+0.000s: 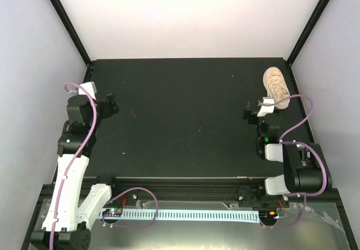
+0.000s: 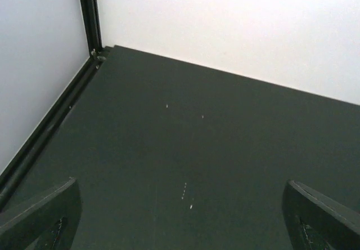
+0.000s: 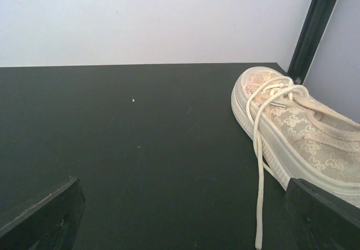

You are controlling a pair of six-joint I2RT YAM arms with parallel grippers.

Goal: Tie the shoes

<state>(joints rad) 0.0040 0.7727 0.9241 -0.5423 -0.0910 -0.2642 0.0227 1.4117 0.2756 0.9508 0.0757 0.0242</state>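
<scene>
Right wrist: sneaker (image 3: 315,148), seemingly untied laces (image 3: 260,193)

You have nothing legible to read here: the pale pink-beige lace-patterned sneaker (image 3: 304,143) and the matte black worktop (image 1: 185,120) carry no readable marks.

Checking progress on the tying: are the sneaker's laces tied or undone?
Undone. In the right wrist view a lace trails off the sneaker onto the table, with no bow visible.
</scene>
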